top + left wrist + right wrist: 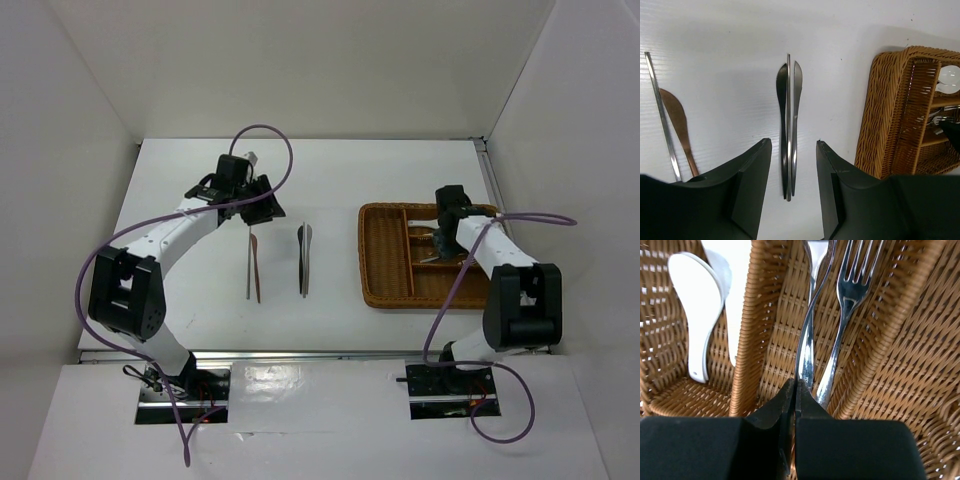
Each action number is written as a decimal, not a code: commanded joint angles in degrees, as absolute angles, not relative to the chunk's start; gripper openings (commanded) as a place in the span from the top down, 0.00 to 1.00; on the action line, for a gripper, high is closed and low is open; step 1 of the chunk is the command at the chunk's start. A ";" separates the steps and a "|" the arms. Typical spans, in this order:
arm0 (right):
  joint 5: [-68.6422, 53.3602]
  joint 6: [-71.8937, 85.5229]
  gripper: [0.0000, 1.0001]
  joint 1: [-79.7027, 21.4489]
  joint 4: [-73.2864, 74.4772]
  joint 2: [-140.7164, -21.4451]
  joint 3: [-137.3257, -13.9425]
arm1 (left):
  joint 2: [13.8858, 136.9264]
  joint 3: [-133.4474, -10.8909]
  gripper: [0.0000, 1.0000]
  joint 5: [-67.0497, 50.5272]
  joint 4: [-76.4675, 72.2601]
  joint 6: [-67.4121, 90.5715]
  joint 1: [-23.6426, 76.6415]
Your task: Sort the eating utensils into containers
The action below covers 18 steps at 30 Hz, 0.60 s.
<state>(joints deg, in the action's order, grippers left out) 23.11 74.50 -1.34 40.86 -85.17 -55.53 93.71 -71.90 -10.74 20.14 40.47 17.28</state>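
"Right up close, the right pincer [795, 390] is pinched tight on a silver spoon [806, 350]. I think it's a spoon, but it is turned sideways, so it's hard to tell."

"Why hold it by the end of the handle?"

"I guess so it can be laid down long-ways in the tray [752, 340]. It's in the same box as a fork [852, 285], just beside it. Maybe shiny things go together."

"And the white spoon [695, 305]?"

"That's in the next box, past the woven wall."

"What about the other arm?"

"The left pincer [792, 145] is half open and holds nothing. It hangs over a black knife, a thin metal stick and a silver knife [790, 125], which lie side by side, touching, on the white table [730, 30]. One finger is on each side of them, so I think it means to grab there."

"All at once?"

"Could be. They're so close that taking just one looks hard."

"Anything else not in the tray?"

"A thin shiny stick [660, 115] and a brown flat piece [676, 117], near the knives."
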 commanded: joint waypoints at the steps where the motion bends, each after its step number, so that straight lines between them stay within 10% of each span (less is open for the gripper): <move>1: 21.89 77.34 0.98 -1.32 39.90 -86.48 -57.13 | 94.39 -73.13 0.45 -10.37 19.60 38.50 17.31; 10: 19.25 74.89 0.53 -1.32 43.24 -87.28 -61.08 | 93.87 -71.98 0.45 -10.45 19.60 37.97 16.79; 18: 10.39 64.89 0.52 -1.32 33.85 -75.25 -57.93 | 93.87 -64.87 0.45 -16.17 11.96 35.51 16.79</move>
<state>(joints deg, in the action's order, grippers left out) 14.24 70.48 -1.34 39.53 -80.93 -58.39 94.00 -67.00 -12.95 16.08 37.69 17.06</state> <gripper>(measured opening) 0.484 0.546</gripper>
